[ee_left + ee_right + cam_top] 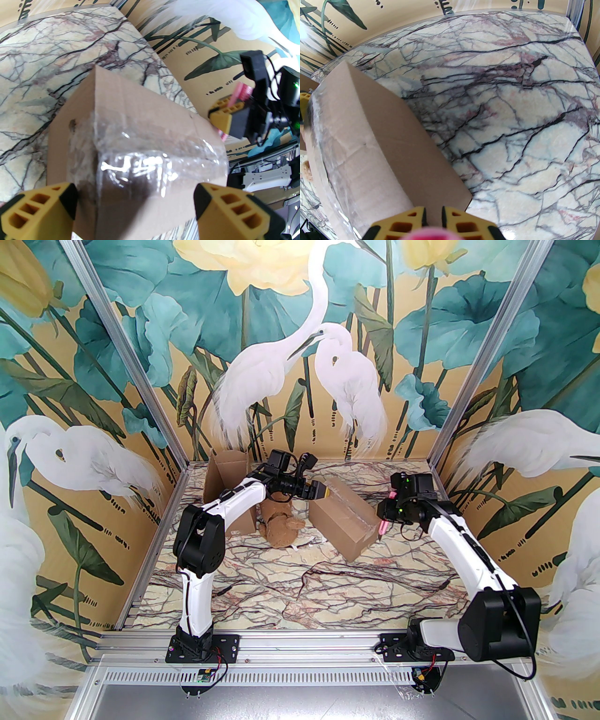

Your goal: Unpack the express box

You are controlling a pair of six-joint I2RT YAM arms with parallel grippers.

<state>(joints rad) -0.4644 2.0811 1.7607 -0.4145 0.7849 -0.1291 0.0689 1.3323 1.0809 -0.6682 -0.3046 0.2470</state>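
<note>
Box (344,523) lies taped shut near opened carton (228,474).

We count two cardboard boxes on the tabletop: one taped cardboard box (344,521) lying near the middle, and one open cardboard box (227,469) standing at the far left corner. We count one brown plush toy (279,526) between them. We count one pink tool (383,525), its kind unclear to us. We count two robot arms: the left arm (234,502) and the right arm (464,549).
</note>
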